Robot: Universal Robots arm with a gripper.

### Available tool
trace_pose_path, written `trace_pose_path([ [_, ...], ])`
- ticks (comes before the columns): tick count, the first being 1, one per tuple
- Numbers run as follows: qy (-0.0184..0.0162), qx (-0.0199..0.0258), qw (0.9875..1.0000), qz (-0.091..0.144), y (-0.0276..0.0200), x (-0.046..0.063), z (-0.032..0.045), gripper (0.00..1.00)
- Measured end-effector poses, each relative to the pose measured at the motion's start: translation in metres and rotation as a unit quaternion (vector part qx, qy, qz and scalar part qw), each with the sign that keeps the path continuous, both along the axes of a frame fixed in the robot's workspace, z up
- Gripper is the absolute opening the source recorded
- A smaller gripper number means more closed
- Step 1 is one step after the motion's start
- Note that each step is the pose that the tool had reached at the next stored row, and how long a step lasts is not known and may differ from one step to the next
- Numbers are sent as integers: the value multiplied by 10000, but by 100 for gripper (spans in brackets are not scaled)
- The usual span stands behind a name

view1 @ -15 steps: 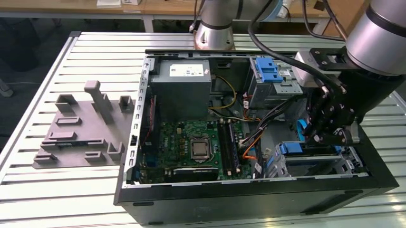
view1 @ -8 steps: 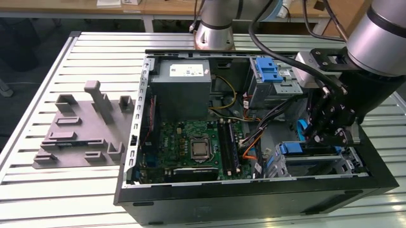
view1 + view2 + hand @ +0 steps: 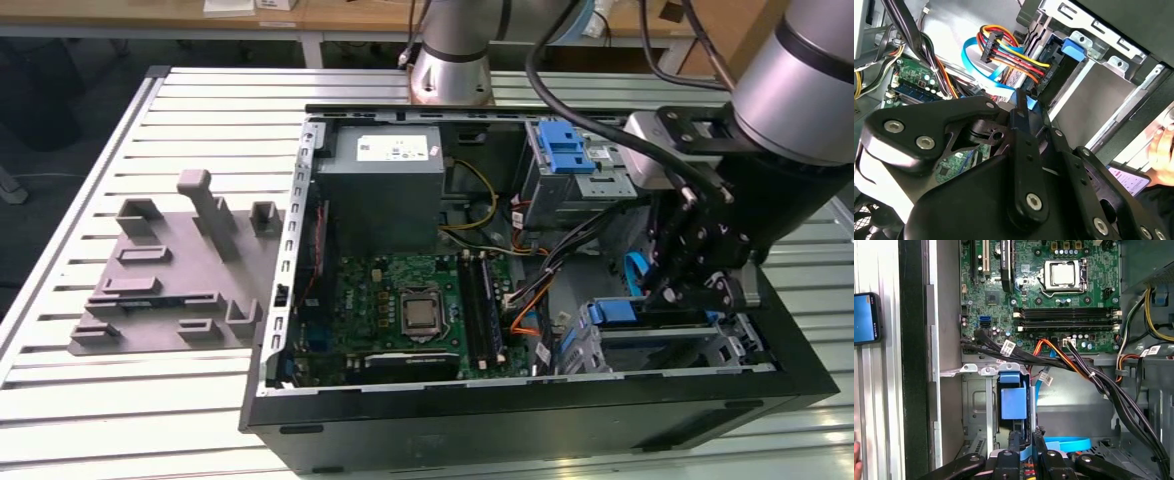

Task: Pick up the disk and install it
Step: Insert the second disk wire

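The disk point(image 3: 1014, 402) stands on edge in the lower metal drive bay point(image 3: 974, 410) of the open computer case point(image 3: 534, 410), with its blue carrier frame showing. The gripper point(image 3: 1025, 440) is part open around the frame's outer edge; a thin blue strip shows between the black fingers point(image 3: 1013, 442). In the exterior view the gripper point(image 3: 694, 300) reaches down into the case's corner on that view's right, just beside the disk point(image 3: 621, 312). In the second wrist view the blue edge of the disk point(image 3: 1021, 100) sticks out past the gripper point(image 3: 1021, 114).
Black and coloured cable bundles point(image 3: 1094, 377) and a blue flat cable point(image 3: 1069, 445) run close by the bay. The motherboard point(image 3: 414, 310), grey power supply point(image 3: 387, 190) and upper cage with blue latch point(image 3: 567, 150) are inside the case. A grey fixture point(image 3: 174, 270) lies on the table. A phone point(image 3: 865, 317) and a hand point(image 3: 1164, 145) are outside.
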State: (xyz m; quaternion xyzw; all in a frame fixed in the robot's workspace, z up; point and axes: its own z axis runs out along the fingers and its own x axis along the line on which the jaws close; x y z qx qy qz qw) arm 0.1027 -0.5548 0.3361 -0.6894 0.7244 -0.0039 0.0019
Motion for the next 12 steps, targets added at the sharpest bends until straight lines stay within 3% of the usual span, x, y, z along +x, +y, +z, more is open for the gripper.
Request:
trace_pose_path([
  [12,0,43,10000,-21,-10,19,-14,25],
])
